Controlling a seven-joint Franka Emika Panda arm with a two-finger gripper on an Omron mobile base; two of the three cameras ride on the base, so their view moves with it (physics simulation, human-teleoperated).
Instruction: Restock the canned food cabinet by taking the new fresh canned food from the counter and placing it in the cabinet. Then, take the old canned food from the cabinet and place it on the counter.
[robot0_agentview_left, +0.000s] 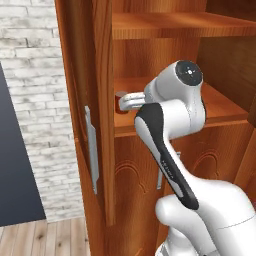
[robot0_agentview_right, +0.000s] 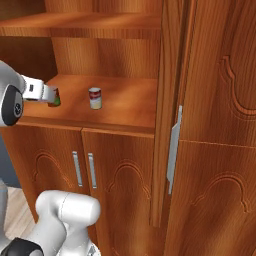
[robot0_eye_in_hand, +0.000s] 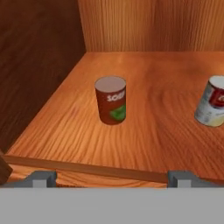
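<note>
Cans on the shelf: two — one red can (robot0_eye_in_hand: 111, 106), one white-and-red can (robot0_eye_in_hand: 213, 101)
Silver door handles (robot0_agentview_right: 83, 169): four
Shelves (robot0_agentview_right: 120, 102): two

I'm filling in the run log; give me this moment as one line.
phase: approaching old can | claw: open, nothing held | red can: upright on cabinet shelf, ahead of claw | white can: same shelf, apart from the red
</note>
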